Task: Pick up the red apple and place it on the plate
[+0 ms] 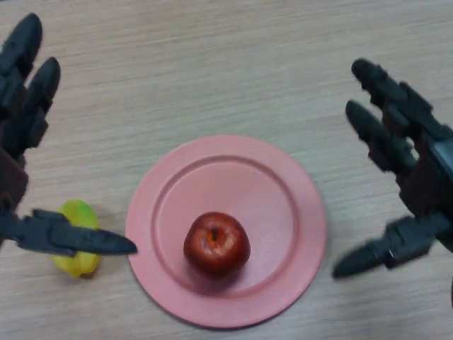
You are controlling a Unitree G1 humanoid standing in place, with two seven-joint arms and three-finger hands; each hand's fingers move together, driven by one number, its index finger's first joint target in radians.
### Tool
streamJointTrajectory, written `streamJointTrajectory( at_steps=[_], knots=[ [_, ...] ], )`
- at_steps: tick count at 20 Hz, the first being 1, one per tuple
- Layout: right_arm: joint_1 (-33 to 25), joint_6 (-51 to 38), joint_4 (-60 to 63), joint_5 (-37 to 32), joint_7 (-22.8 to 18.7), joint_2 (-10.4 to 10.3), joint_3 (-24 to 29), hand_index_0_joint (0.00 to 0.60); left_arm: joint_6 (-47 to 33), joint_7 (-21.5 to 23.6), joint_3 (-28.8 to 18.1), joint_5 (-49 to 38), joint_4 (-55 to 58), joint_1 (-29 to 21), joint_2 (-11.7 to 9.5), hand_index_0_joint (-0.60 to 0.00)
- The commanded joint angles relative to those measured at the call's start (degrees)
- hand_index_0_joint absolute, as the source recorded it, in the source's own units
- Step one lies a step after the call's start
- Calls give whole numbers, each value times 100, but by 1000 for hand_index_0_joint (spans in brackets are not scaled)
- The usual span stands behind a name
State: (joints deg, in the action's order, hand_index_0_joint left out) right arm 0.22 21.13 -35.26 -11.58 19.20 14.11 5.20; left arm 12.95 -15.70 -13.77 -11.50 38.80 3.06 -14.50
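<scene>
1. Head view, surface: pale wood-grain counter (212,64) fills the whole frame, with the grain running across it.
2. Left hand (18,142): enters at the view's left edge, fingers straight and spread wide, holding nothing. Two fingers point up toward the far side of the counter; the thumb (78,241) reaches rightward, its tip close to the plate's left rim without touching it.
3. Right hand (417,177): enters at the view's right edge, likewise spread wide and empty. Two fingers point up and to the left; the thumb (375,255) points down and left, its tip just beside the plate's right rim, apart from it.
4. Red apple (216,244): sits upright, stem dimple up, on the plate, in the near half of its flat centre. Neither hand touches it.
5. Pink plate (226,230): round, flat-rimmed, lying in the lower middle of the counter between the two hands. Its near rim lies close to the frame's bottom edge.
6. Yellow-green fruit (76,248): small, lying on the counter just left of the plate, partly crossed by the left thumb. Whether the thumb rests on it cannot be told.
7. Open room: bare counter across the far half of the frame and between each hand's fingers and the plate rim. Above the apple nothing stands in the way.
</scene>
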Motion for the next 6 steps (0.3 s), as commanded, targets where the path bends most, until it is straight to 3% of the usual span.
streamJointTrajectory(
  at_steps=[1, 6],
  knots=[
    [151, -1105, -638, -533, 47, 105, 490, 0, -1003, -92, -184, 150, 229, -3, -58, 0],
    [566, -1387, -891, -241, -31, -75, 206, 0, -623, 110, -155, 26, 280, -161, -97, 0]
  ],
)
